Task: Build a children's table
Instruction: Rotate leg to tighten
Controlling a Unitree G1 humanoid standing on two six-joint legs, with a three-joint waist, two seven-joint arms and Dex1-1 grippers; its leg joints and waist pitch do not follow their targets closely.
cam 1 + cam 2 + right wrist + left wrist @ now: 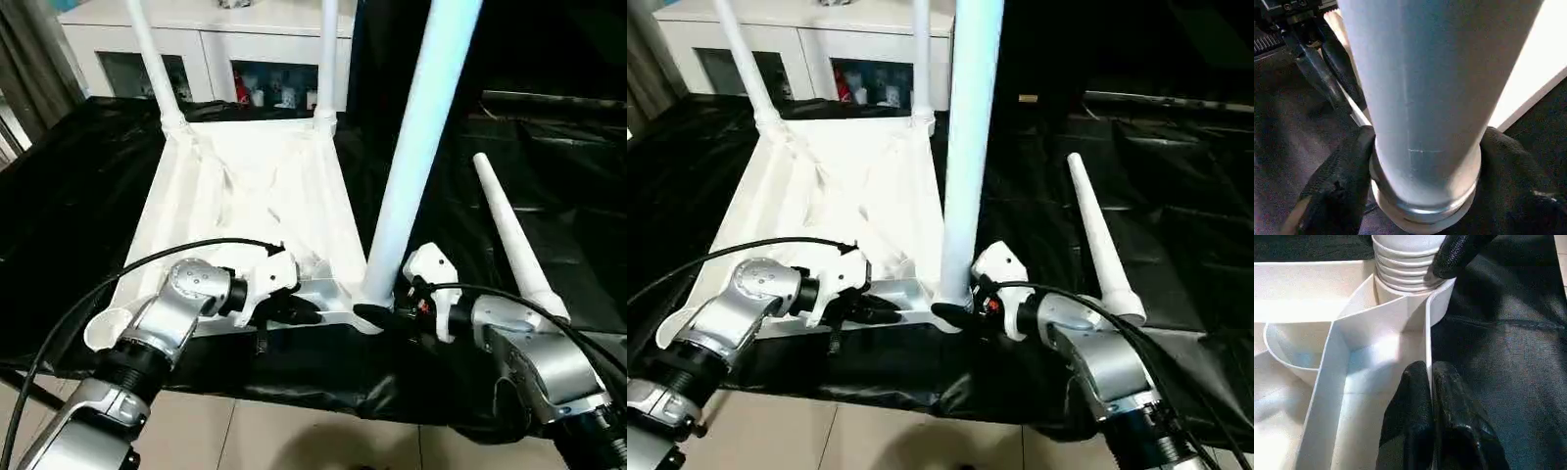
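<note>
I am looking down over my two silver forearms at a white plastic table top (250,201), lying upside down on a work table covered in black sheeting (78,196). Its ribbed underside faces up.

Two white legs stand upright in the far corner sockets: the far-left leg (152,59) and the far-right leg (326,54). A third leg (416,147) stands in the near-right corner socket, leaning slightly. The fourth leg (509,230) lies loose on the sheeting, well to the right of the table top, its narrow end pointing away from me.

My left claw (1431,382) is at the near edge of the table top, close to the near-right corner. In the left wrist view its two black fingers are pressed together on the thin upright rim, one on each side of it.

My right claw (1420,196) wraps the base of the third leg, just above the socket. In the right wrist view one black finger (1337,181) touches each side of the tube.

A white glass-door cabinet (211,49) stands beyond the far edge of the sheeting.
</note>
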